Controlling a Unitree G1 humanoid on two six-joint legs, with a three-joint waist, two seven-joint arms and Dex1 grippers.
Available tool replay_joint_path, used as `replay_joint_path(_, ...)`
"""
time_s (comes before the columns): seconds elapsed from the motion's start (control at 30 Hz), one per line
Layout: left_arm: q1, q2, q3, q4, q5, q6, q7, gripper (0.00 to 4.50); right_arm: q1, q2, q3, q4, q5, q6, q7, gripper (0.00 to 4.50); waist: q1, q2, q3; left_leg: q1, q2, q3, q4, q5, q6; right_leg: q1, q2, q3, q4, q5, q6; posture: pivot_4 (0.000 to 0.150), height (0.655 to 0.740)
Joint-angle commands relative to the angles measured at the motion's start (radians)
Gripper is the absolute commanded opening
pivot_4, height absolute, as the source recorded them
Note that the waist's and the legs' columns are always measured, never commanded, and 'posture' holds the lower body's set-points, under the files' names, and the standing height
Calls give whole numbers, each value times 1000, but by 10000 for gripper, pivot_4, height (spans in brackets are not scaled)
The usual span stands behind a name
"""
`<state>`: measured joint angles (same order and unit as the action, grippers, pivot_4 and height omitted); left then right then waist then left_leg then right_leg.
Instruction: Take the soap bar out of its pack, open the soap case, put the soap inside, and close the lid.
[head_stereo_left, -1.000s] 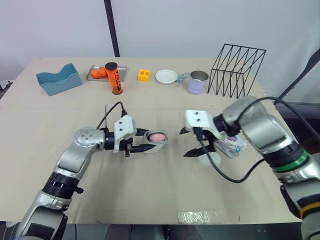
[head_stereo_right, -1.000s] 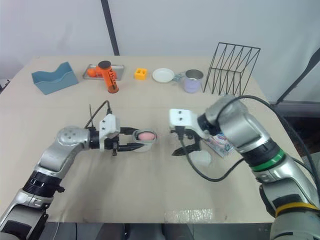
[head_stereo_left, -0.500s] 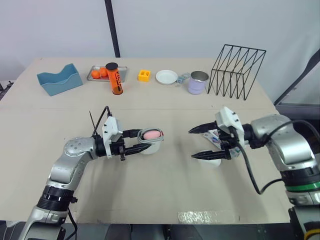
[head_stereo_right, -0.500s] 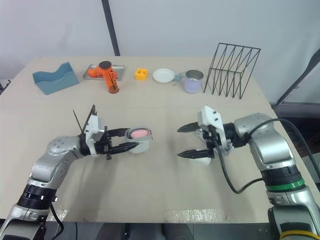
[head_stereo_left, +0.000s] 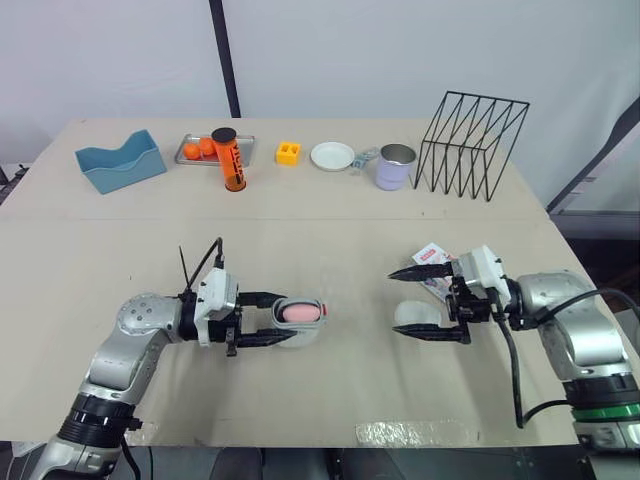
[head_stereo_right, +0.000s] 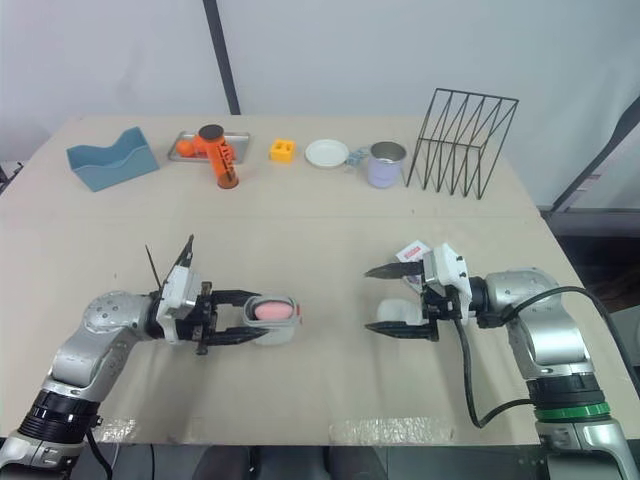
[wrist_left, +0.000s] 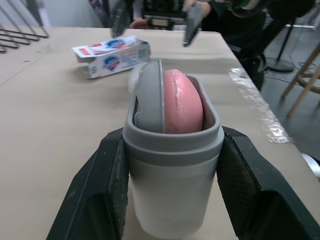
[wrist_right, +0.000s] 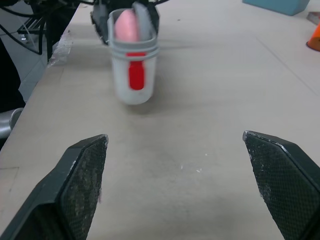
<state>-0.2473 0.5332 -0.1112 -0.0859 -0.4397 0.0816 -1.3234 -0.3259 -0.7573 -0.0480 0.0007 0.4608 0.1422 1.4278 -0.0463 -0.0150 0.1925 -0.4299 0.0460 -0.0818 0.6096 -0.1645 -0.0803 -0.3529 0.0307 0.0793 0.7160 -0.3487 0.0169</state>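
Closure looks to be the step left. The soap case (wrist_left: 172, 175) is clamped by its sides between the two fingers of the left gripper (head_stereo_left: 289, 319), its mouth turned upward. The right gripper hangs well apart from the soap case, spread wide with nothing in it. A pale lid (head_stereo_left: 416, 312) lies on the table by its fingers. To do this well, I judge the right gripper should pinch the lid by its edges and square it to the soap case's rim. It should then press straight on while the left holds firm, since a skewed start could jam or nudge the contents. Inside the soap case the pink soap (wrist_left: 183, 101) stands on edge, with a grey plate (wrist_left: 150, 97) beside it that I cannot identify. The soap pack (wrist_left: 112, 56) lies on its side beyond the soap case, near the lid, and looks emptied. Far behind the soap case, a tray (head_stereo_left: 246, 141) holds orange fruit (head_stereo_left: 198, 147).
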Motion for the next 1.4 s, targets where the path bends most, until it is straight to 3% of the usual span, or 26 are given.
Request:
replay_joint_path(0.03,-23,2,10,0,-9,-28,-10,19434,6,-25,-70,-37,54,28,-20,44506,0,0,0,0,0,0,0,0,0,0,0,0,0,0,0,1500,7400)
replay_joint_path(0.3,-43,7,5,42,9,-58,-13,19434,153,-107,-250,-29,126,87,-43,44506,3,0,0,0,-1,0,0,0,1,0,0,0,-1,0,1,1500,7400)
replay_joint_path(0.57,-40,-3,10,37,16,-50,22,19434,313,-134,-458,66,91,56,-165,44506,1,0,0,2,-1,1,0,0,1,1,0,2,0,-1,1,1500,7400)
replay_joint_path(0.7,-34,1,6,25,9,-39,23,19434,392,-146,-486,63,78,64,-173,44506,0,0,0,2,-1,2,-1,0,1,2,0,3,-1,-1,1,1500,7400)
replay_joint_path(0.83,-36,1,2,20,1,-26,18,19434,425,-175,-476,58,55,95,-188,44506,-2,1,0,4,-1,3,-1,0,1,2,0,5,0,-3,5,1500,7400)
replay_joint_path(1.1,-48,5,-3,5,-4,0,8,19434,363,-371,-344,-24,-31,253,-179,44506,-2,3,0,6,-1,6,-1,-1,1,4,0,7,-1,-4,7,1500,7400)
replay_joint_path(1.4,-50,-4,-8,-21,-5,19,10,19434,170,-518,-116,-214,-80,504,-216,44506,-1,3,0,6,-1,7,-1,-1,2,4,0,8,-1,-4,8,1500,7400)
